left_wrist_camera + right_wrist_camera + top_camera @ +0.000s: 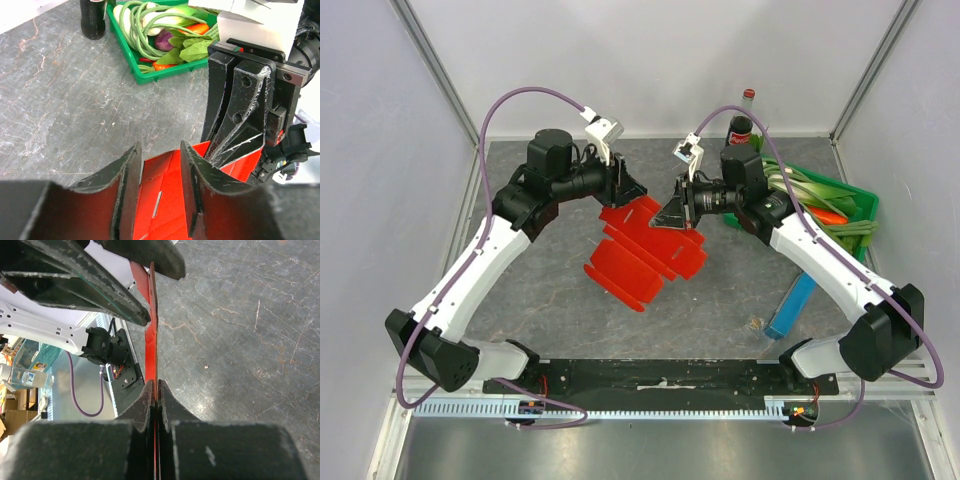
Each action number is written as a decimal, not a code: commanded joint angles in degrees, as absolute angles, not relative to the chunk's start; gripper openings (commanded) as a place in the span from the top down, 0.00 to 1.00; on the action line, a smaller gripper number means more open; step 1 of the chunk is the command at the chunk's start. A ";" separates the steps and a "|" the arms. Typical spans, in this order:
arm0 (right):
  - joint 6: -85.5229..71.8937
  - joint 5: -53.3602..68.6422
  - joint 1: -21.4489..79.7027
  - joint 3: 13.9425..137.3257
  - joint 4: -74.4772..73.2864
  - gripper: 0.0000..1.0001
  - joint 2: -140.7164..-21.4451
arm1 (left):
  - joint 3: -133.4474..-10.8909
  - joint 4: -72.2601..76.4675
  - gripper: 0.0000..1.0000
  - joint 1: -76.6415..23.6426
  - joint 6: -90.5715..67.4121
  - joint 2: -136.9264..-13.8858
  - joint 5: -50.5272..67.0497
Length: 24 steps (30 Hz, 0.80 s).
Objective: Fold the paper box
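Paper box (640, 255): a flat red die-cut sheet, not yet folded into a pack, held up on edge over the worktop (550, 290), beside the green crate (855, 205) on the side toward the left arm. We cannot tell whether its lower edge touches the worktop. Right hand (675, 210), between the crate and the sheet, is clenched flat on the sheet's upper edge; in its own wrist view the 2 fingers (167, 405) meet on the red card with no gap. Left hand (161, 150) is on the sheet's far side from the crate. Its 2 fingers stand parted with red card showing in the gap, and we see no clamp. A dark bottle (741, 125) stands just behind the crate, and a narrow blue box (790, 305) lies in front of the crate.
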<state>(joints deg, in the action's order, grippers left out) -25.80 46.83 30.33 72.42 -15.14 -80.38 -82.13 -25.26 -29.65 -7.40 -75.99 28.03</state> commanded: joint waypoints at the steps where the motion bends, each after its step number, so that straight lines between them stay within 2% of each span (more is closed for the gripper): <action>1: -25.84 47.29 30.59 75.50 -13.54 1.00 -80.60 | -82.71 -24.61 0.64 -29.79 -5.36 -76.12 30.14; 6: -28.73 45.18 31.02 75.41 -12.83 1.00 -81.12 | -81.83 -23.64 0.85 -30.84 -5.01 -74.80 30.15; 7: -29.44 44.31 31.11 75.41 -12.14 1.00 -81.12 | -81.48 -23.56 0.94 -31.37 -4.66 -74.53 29.45; 10: -33.03 42.45 31.90 74.80 -9.25 1.00 -81.39 | -81.21 -23.55 0.98 -34.18 -4.74 -74.36 27.07; 14: -36.29 39.82 32.52 74.36 -7.47 1.00 -81.47 | -79.46 -23.47 0.98 -35.07 -7.03 -73.74 25.05; 18: -40.95 39.37 32.43 72.87 -3.09 1.00 -81.30 | -71.83 -18.56 0.95 -35.16 -11.33 -69.88 26.53; 24: -43.68 40.17 32.43 72.07 1.67 1.00 -81.39 | -67.15 -11.17 0.76 -35.16 -17.49 -67.85 31.36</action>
